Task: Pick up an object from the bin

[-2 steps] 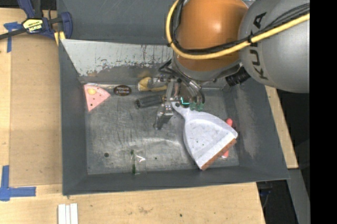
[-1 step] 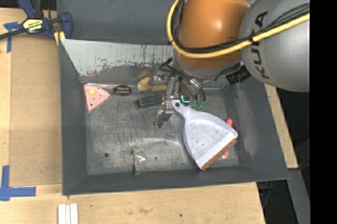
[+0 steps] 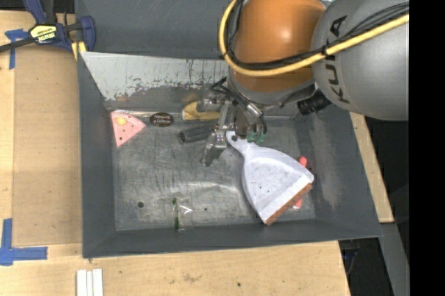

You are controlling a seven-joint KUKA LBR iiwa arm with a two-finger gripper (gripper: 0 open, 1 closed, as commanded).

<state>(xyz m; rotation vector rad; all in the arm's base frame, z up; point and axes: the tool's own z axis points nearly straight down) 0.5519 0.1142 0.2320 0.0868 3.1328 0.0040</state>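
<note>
My gripper (image 3: 233, 138) hangs low over the middle of the bin, under the arm's orange dome. It is open, one silver fingertip (image 3: 214, 147) reaching down toward the bin floor. The narrow upper end of a white speckled wedge-shaped scoop (image 3: 273, 180) with a brown edge lies right beside and between the fingers; I cannot tell whether they touch it. A dark short cylinder (image 3: 192, 135) lies just left of the gripper. A tan, brush-like piece (image 3: 197, 111) sits behind it near the back wall.
A pink triangular piece (image 3: 126, 126) and a small dark oval (image 3: 161, 119) lie at the left. A red-orange bit (image 3: 303, 163) shows behind the scoop. A small green thing (image 3: 176, 222) and a white scrap (image 3: 185, 208) lie near the front wall.
</note>
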